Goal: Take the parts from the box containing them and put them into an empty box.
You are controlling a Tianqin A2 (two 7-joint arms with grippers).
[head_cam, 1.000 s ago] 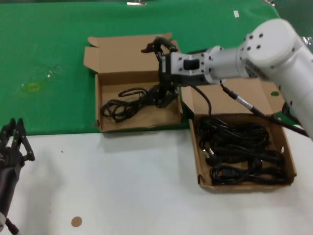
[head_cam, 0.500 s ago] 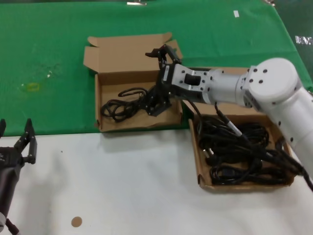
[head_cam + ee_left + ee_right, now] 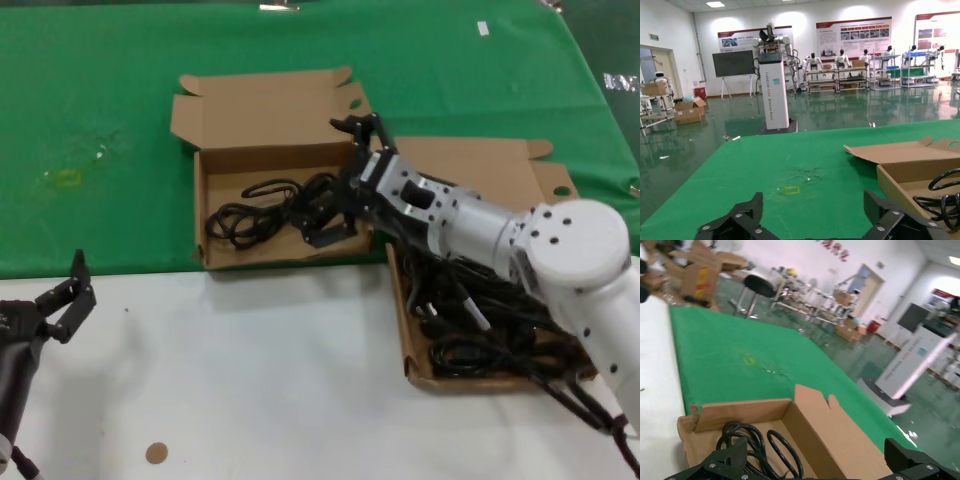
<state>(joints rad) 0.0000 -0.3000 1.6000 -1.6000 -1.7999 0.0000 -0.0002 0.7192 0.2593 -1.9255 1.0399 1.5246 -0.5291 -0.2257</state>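
Note:
The box containing them [image 3: 500, 381] stands at the right, full of black cables [image 3: 500, 346], with my right arm reaching across it. To the left sits the other box [image 3: 280, 256], the task's empty box, with one coiled black cable [image 3: 250, 215] in it. My right gripper [image 3: 340, 182] hangs open over that box's right end, right above the cable's end, gripping nothing. The right wrist view shows the gripper [image 3: 815, 452] spread wide above the coil [image 3: 755, 445]. Low at the left, my left gripper [image 3: 62, 300] waits open over the white table; it [image 3: 810, 215] holds nothing.
Both lids [image 3: 260, 105] [image 3: 480, 165] lie folded back onto the green cloth [image 3: 100, 90]. The near half is white tabletop [image 3: 260, 380] with a small brown disc [image 3: 156, 452]. A yellow mark [image 3: 68, 178] shows on the cloth at the left.
My right arm has swung lower and nearer across the full box, and its gripper has shifted slightly right above the coil. The left gripper has turned and opened wider.

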